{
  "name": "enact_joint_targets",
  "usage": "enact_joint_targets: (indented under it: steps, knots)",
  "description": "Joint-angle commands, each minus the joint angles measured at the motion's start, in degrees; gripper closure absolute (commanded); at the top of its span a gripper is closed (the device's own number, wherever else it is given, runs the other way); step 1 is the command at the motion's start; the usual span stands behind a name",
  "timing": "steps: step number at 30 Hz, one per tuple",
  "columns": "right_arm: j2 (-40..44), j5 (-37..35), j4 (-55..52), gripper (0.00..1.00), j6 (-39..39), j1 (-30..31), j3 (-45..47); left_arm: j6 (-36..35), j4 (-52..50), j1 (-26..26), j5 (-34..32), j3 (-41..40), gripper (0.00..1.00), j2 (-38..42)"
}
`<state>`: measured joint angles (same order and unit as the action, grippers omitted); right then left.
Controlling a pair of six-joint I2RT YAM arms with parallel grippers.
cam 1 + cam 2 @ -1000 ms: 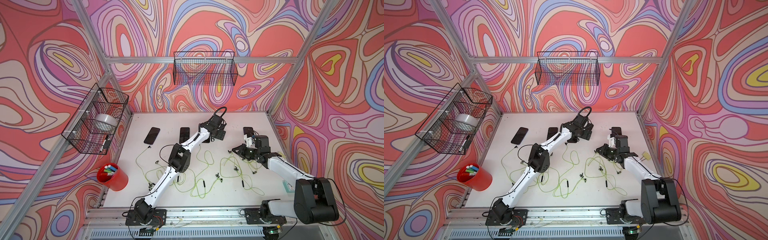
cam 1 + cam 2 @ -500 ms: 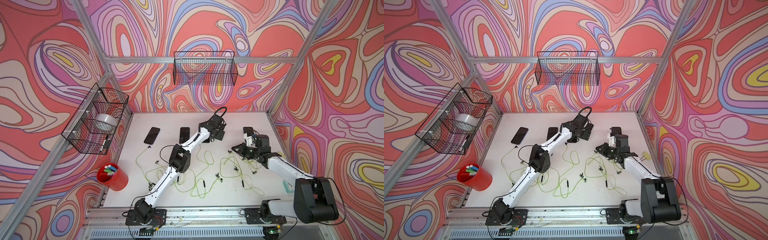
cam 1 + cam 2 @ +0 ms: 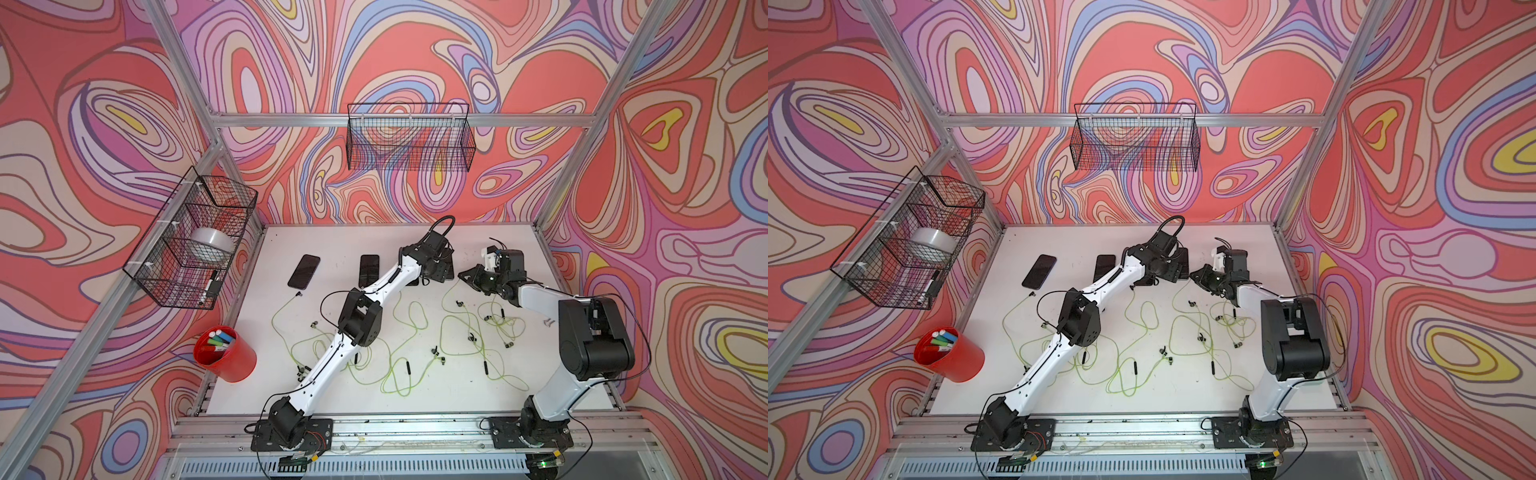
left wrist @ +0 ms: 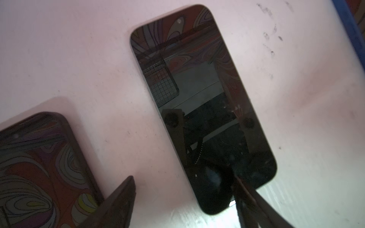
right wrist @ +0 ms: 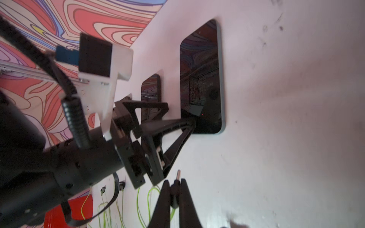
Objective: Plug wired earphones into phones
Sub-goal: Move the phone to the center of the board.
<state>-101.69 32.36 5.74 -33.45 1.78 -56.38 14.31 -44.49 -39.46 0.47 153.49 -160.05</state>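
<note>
1. White table (image 3: 340,237) holds all you work with. Black phones lie flat in a row toward its far side. In a top view you see an outer phone (image 3: 304,271) and a second phone (image 3: 369,270) clear of the arms.
2. Your left gripper (image 4: 183,181) is released, its fingers spread wide over the near end of the target phone (image 4: 201,88), which lies screen up.
3. One finger (image 4: 254,203) crosses that phone's near corner; you cannot tell whether it touches the glass. The other finger (image 4: 118,203) hangs over bare table between the target phone and a neighbour phone (image 4: 39,158).
4. Your right gripper (image 5: 175,182) is clenched on a plug (image 5: 175,189). The metal tip pokes out past the fingertips.
5. The plug is near the target phone's near end but apart from it, not inserted.
6. The earphones (image 3: 408,368) sprawl in loose yellow-green loops over the middle of the table, with buds and remote sticks scattered among them.
7. In both top views the two grippers sit close together, over the right part of the phone row.
</note>
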Motion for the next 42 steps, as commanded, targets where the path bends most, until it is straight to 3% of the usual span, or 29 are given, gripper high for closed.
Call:
enact_joint_targets:
  steps: [1,4,6,13,19,26,32,36,42]
  knots:
    - [-7.7,-3.6,-0.4,0.98,2.2,-1.8,-8.0,2.6,0.4,-0.1,-0.2,-8.7,0.02,4.4]
    - [-14.2,-4.3,1.2,0.99,0.4,-2.2,-12.9,6.8,14.5,0.1,3.9,-22.4,0.0,13.2]
    - [-18.1,-5.4,-0.1,0.99,-0.2,-2.3,-16.2,9.2,18.7,0.3,4.9,-24.7,0.0,15.4]
    - [-27.9,-2.7,-0.9,0.99,-1.9,-2.2,-23.1,11.2,11.8,0.4,7.3,-9.1,0.0,6.4]
    - [-29.3,2.4,1.0,0.99,-0.9,-0.5,-20.3,11.9,10.6,0.4,0.8,-8.1,0.0,4.1]
    - [-29.3,6.9,7.0,0.99,-2.6,1.8,-14.9,10.9,7.6,0.5,-2.8,-4.4,0.08,1.1]
    - [-23.4,6.9,9.0,1.0,-3.4,2.3,-7.4,10.1,3.0,1.1,-4.6,-1.2,0.11,-0.2]
    - [-14.5,1.9,5.4,1.0,-1.6,2.3,-1.5,7.8,0.4,1.2,-4.5,-0.3,0.13,-0.3]
    - [-1.5,-6.1,0.9,1.0,-1.3,2.1,3.1,5.2,-1.4,0.2,-2.9,-0.2,0.07,-0.4]
